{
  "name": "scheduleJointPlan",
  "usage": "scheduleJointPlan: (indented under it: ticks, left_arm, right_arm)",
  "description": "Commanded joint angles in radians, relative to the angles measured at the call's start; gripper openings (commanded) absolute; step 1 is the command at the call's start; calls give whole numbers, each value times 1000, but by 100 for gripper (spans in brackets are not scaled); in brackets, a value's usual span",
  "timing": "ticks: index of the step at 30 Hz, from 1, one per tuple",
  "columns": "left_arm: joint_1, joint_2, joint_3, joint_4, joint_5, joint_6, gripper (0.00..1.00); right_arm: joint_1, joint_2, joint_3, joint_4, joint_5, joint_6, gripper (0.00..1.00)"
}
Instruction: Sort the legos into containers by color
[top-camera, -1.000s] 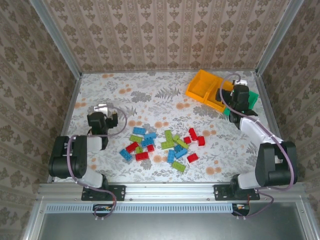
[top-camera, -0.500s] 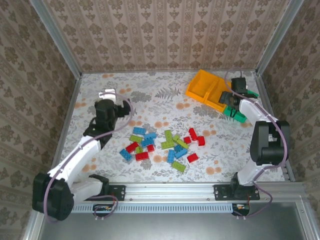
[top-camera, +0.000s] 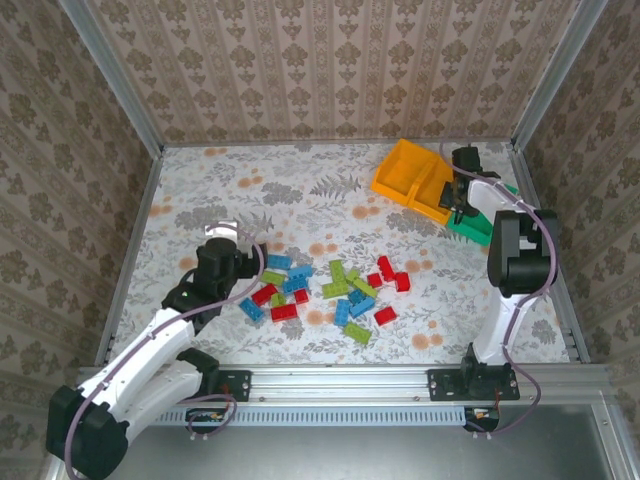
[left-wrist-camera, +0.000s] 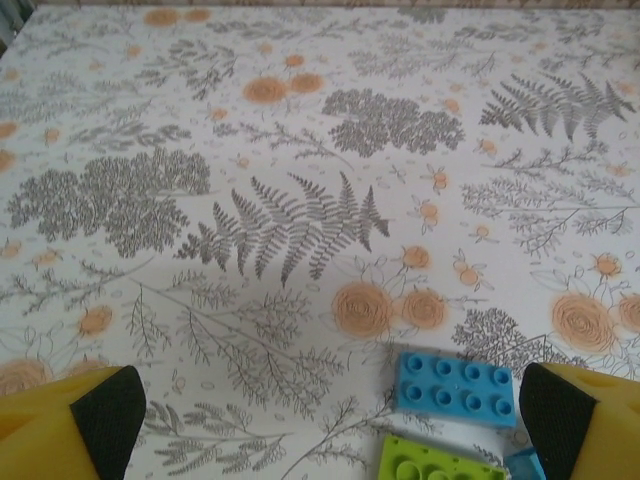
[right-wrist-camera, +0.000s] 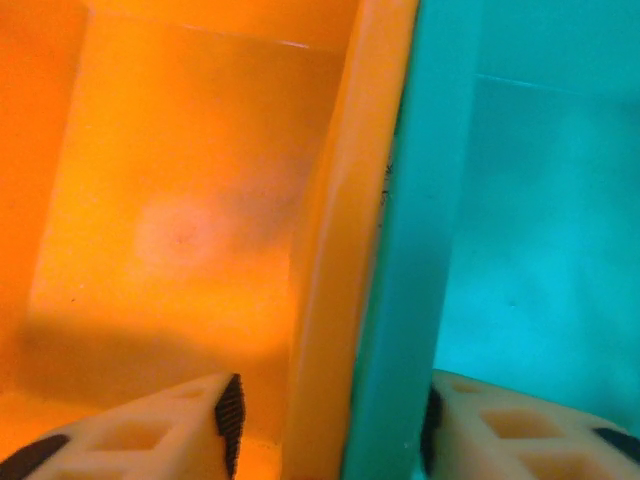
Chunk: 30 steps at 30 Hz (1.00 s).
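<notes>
table (top-camera: 250, 195), floral top. legos (top-camera: 340, 288): red, blue and lime, loose cluster at lower centre of the top view. containers at upper right, touching: orange bins (top-camera: 402, 172), green bin (top-camera: 472, 228). left gripper (top-camera: 248, 262) (left-wrist-camera: 325, 415): at left edge of the cluster, fingers spread wide, nothing between them; blue brick (left-wrist-camera: 455, 385) and lime brick (left-wrist-camera: 440, 465) just inside the finger at frame right. right gripper (top-camera: 458, 200) (right-wrist-camera: 330, 430): fingers (right-wrist-camera: 150, 430) astride the adjoining orange and green walls, one in each bin, partly drawn in, pad at frame left just short of the orange wall.
</notes>
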Motion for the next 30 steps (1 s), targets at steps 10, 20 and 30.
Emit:
scheduleJointPlan:
  ticks: [10,20,30]
  left_arm:
    - [-21,-28,-57,-95,-17,-142,100]
    - [-53,-49,-72,-131,-46,-174,100]
    - [-132,-67,-78,-160,-72,-208,100]
  right_arm:
    - [208,-33,-4,13,-9,-103,22]
    - [350,-21,25,37,-65,-85,24]
    - [380,-156,-54,35,-30,-13,75]
